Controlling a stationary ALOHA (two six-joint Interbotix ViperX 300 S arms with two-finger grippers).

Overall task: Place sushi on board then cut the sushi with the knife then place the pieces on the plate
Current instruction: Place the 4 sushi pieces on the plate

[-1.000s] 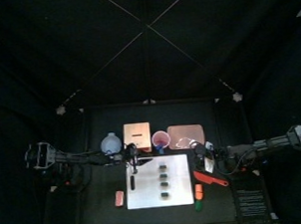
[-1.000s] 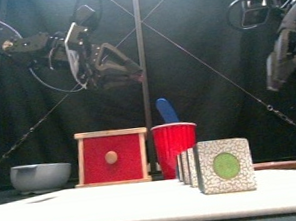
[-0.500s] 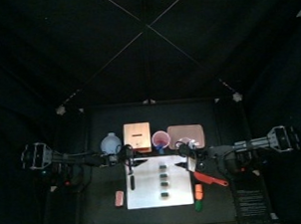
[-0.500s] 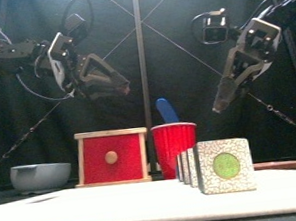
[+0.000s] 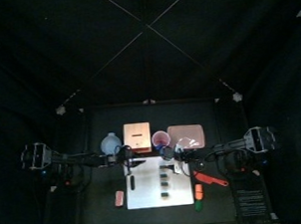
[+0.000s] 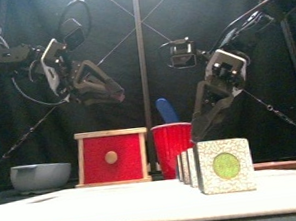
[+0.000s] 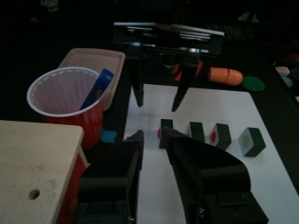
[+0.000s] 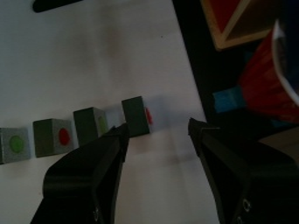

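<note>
- Right wrist view: your right gripper hangs with jaws spread wide, and the end piece of the sushi roll shows in the gap, lying on the white board near the red cup.
- Drop straight and pinch that block alone, clear of its neighbour.
- Left gripper is also parted, opposite.
- A second ago the right arm stood far right; it has swung in.

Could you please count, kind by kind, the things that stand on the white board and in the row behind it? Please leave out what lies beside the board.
sushi pieces: 4
wooden box: 1
red cup: 1
blue knife, in the cup: 1
bowl: 1
pink tray: 1
Total: 9
</note>
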